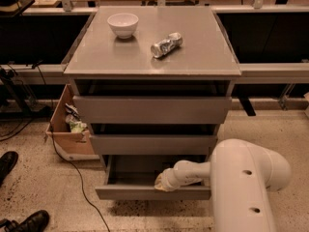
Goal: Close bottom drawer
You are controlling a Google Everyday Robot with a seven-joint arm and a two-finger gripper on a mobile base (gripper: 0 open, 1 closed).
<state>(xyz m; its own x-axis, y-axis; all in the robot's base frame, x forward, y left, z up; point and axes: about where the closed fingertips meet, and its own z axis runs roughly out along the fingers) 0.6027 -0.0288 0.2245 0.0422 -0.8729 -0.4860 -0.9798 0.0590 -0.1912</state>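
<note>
The grey 3-drawer cabinet (152, 110) is standing at centre. The white arm (246, 178) is extending in from the lower right. The bottom drawer (145, 193) is sitting partly pulled out. The tool (161, 181) is resting at the top edge of its front panel, right of centre; whether it is spread or pressed together cannot be told. The tabletop (203, 57) is carrying 1 white bowl (122, 24) and 1 crushed can (166, 44).

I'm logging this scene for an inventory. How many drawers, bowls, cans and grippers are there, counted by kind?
Drawers: 3 (top drawer, middle drawer, bottom drawer, which is pulled out)
Bowls: 1 (white bowl on the cabinet top)
Cans: 1 (crushed can on the same top)
Grippers: 1 (gripper at the top edge of the bottom drawer's front panel)
Total: 6
</note>
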